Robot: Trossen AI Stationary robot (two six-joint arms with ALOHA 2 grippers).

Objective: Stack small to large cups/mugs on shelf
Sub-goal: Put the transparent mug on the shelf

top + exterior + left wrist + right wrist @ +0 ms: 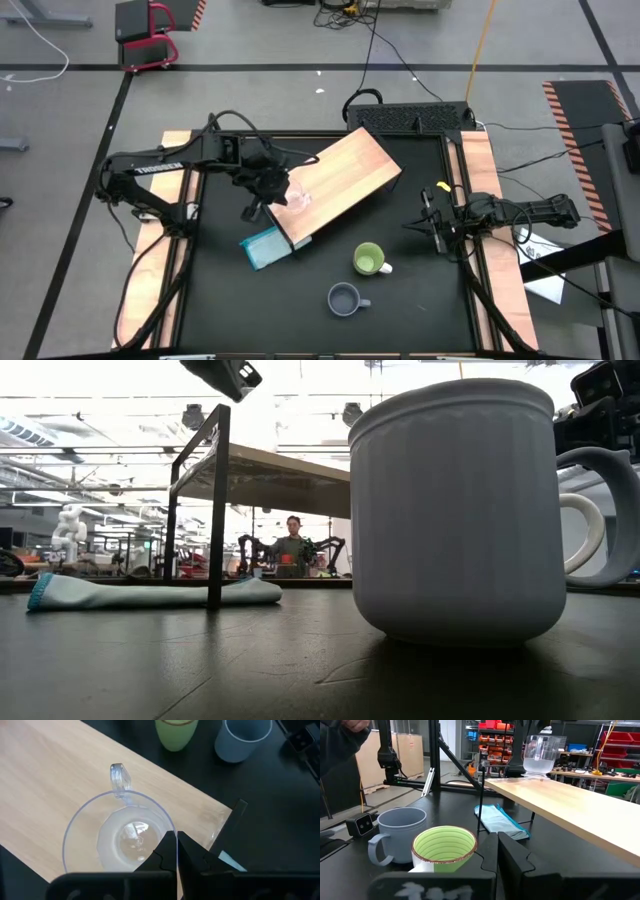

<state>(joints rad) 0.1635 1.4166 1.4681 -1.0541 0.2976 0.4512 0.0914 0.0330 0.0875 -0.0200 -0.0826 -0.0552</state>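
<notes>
The small clear glass cup point(298, 197) sits upright at the near end of the long light-wood shelf point(345, 180), ready as the base piece. The left gripper point(268, 190) hovers at its nine o'clock, jaws clenched on the cup's rim. The grey-blue mug point(345, 299) and light-green mug point(369, 260) wait on the black table point(420, 300); the right gripper point(428, 224), at three o'clock, also looks closed.

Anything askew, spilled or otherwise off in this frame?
Nothing spilled or damaged. The shelf sits diagonally across the table, and the teal cloth lies partly under its lower corner. The clear glass cup stands upright near that end, under the left end effector.
</notes>
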